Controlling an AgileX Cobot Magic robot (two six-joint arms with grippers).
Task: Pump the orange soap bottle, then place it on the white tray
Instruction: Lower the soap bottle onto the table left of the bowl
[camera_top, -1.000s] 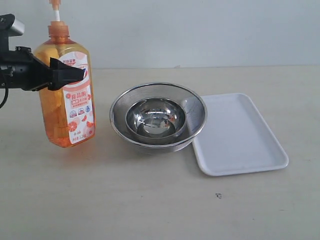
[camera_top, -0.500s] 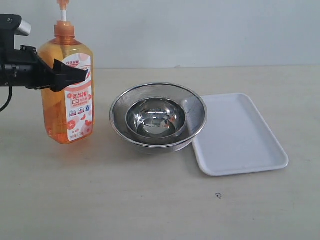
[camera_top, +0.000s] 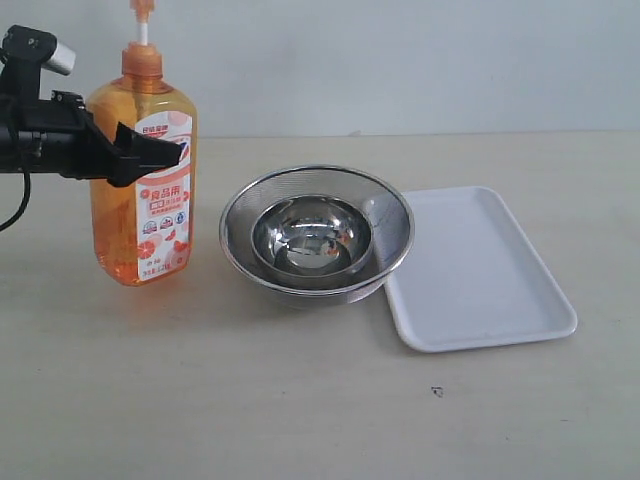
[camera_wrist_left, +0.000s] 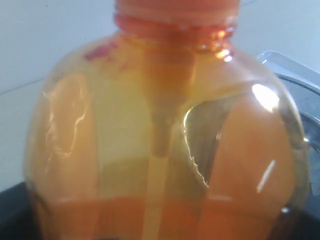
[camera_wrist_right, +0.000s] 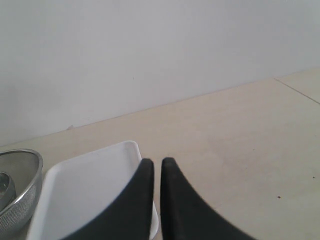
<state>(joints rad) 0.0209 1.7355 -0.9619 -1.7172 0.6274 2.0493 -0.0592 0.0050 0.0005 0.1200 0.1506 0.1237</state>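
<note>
The left end effector (camera_top: 160, 152), clamped around the orange soap bottle (camera_top: 140, 230), has straightened it upright left of the steel strainer bowl (camera_top: 316, 235), suggesting transport toward the white tray (camera_top: 480, 270); the right end effector (camera_wrist_right: 156, 165) is pressed together.

Left gripper (camera_top: 152, 154) clasps bottle (camera_top: 140, 232) — upright.

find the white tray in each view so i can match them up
Exterior view: the white tray lies at the right of the picture, right beside the steel strainer bowl.
Left wrist view: just a corner of it shows at the right, beyond the strainer bowl's rim; the orange soap bottle fills most of the picture.
Right wrist view: the white tray lies between the strainer bowl and the shut right claw, partly hidden behind the claw.
Shared landmark: the strainer bowl next to the tray.
</note>
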